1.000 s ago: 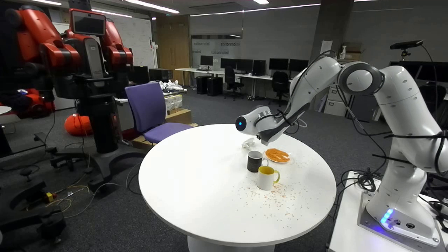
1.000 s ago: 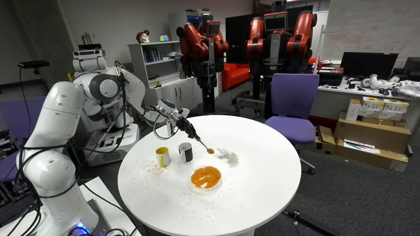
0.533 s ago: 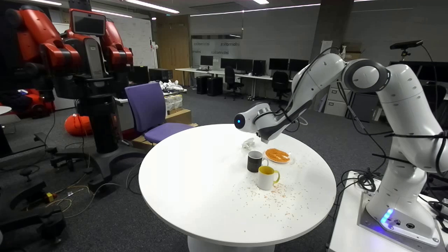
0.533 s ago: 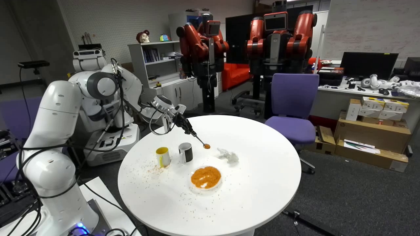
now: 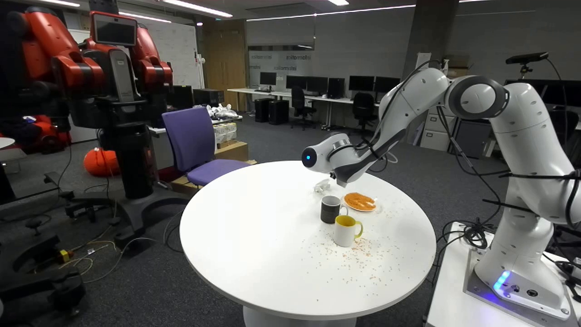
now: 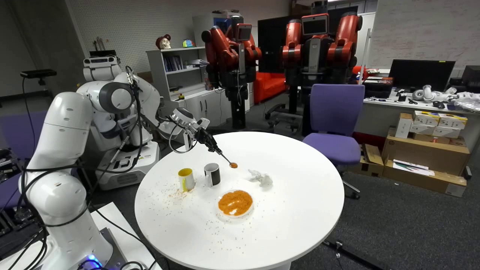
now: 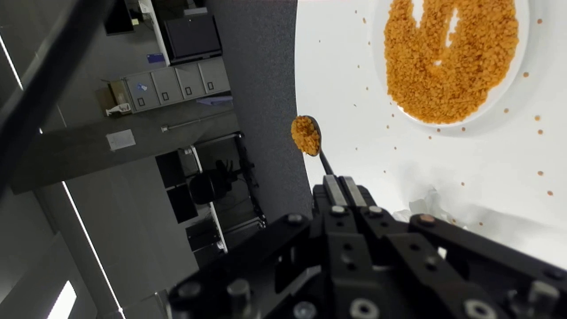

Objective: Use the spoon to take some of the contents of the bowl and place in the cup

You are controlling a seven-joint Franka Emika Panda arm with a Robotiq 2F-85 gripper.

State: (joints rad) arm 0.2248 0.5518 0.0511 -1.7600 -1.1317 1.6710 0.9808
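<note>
In an exterior view, the arm (image 6: 75,116) stands at near left, bent, extending right. Wrist (image 6: 183,118) and gripper (image 6: 218,150) slope down rightward; jaws clamped together.

Purple chair (image 5: 189,136), dark grey carpet (image 5: 272,141), wooden door (image 5: 224,63)

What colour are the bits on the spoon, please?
The bits on the spoon are orange, seen best in the wrist view.

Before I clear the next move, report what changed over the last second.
In an exterior view, the gripper and the loaded spoon in its grip shifted up and toward the picture's left. Nothing was taken hold of or let go. The yellow-lined mug, the dark mug, the white dish with its orange grains and the crumpled white scrap stayed put.
</note>
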